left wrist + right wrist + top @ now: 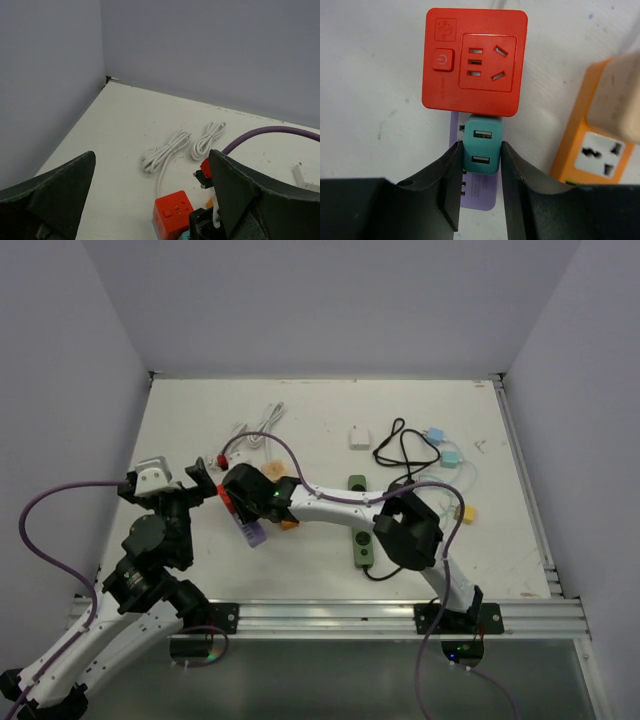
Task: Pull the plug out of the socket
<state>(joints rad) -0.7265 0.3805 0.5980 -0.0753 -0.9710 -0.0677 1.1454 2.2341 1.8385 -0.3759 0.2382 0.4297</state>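
Observation:
A teal USB plug sits in a purple power strip, right below a red cube socket. My right gripper is shut on the teal plug, one finger pressed on each side. In the top view the right gripper reaches across to the left middle of the table, over the purple strip. My left gripper is open and empty just left of the red cube. The left wrist view shows the red cube between its spread fingers.
An orange socket lies right of the plug. Two white cable bundles lie behind the red cube. A green power strip, black cable, white adapter and teal adapters lie to the right.

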